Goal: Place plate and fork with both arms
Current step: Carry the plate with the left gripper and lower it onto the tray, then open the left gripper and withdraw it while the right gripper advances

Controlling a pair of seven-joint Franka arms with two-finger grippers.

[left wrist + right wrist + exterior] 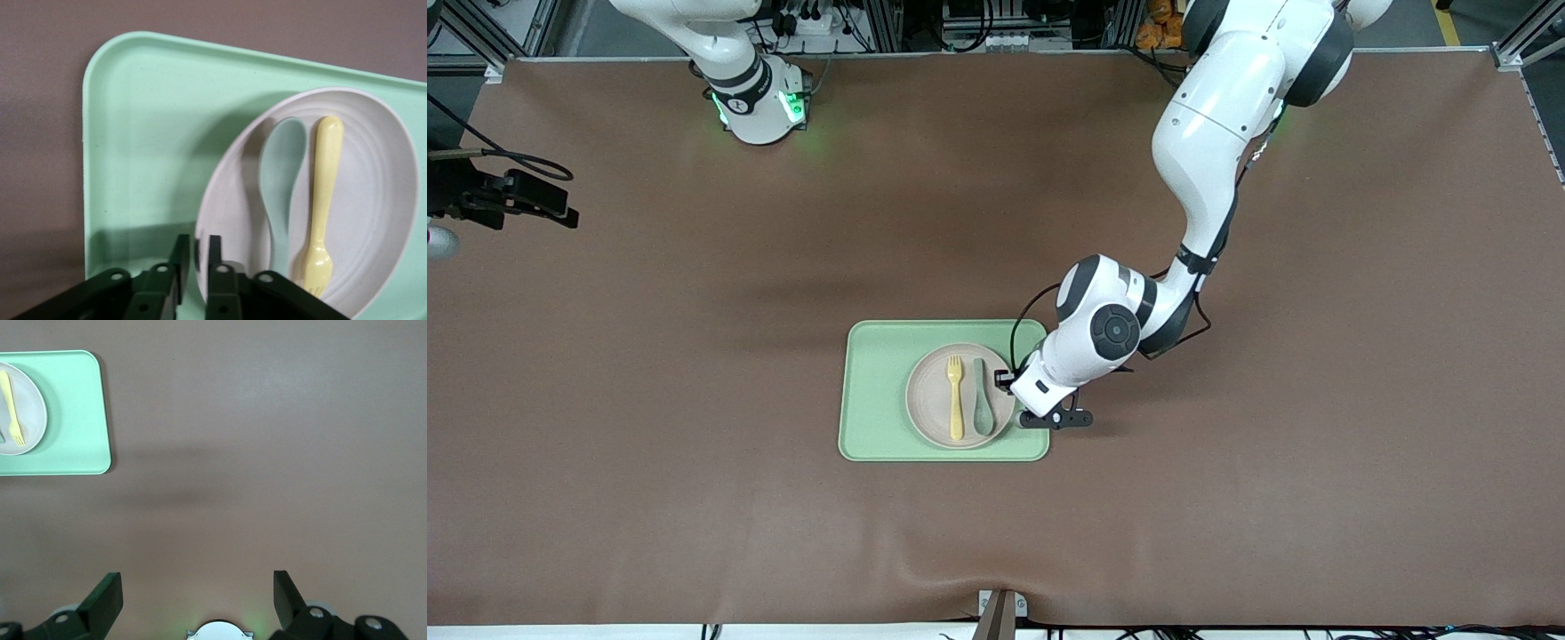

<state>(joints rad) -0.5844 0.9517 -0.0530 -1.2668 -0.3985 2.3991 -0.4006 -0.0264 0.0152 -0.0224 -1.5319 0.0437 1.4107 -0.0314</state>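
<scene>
plates: one round pinkish-beige matte plate (932, 400) sitting on the rectangular light-green tray (876, 391), toward its left-arm edge
cutlery: one yellow plastic fork (956, 397), one teal spoon (983, 400), both lying on the plate
left gripper (195, 267): reaching down, fingers parted narrowly astride the plate rim
right gripper (193, 597): waiting over bare table, fingers wide apart

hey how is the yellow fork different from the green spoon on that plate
The fork is yellow, the spoon teal-green. The fork ends in short tines, the spoon in a smooth oval bowl. In the front view the fork's tines point toward the robots' bases, while the spoon's bowl points toward the camera. Both are similar in length and lie flat, side by side, on the plate.
</scene>
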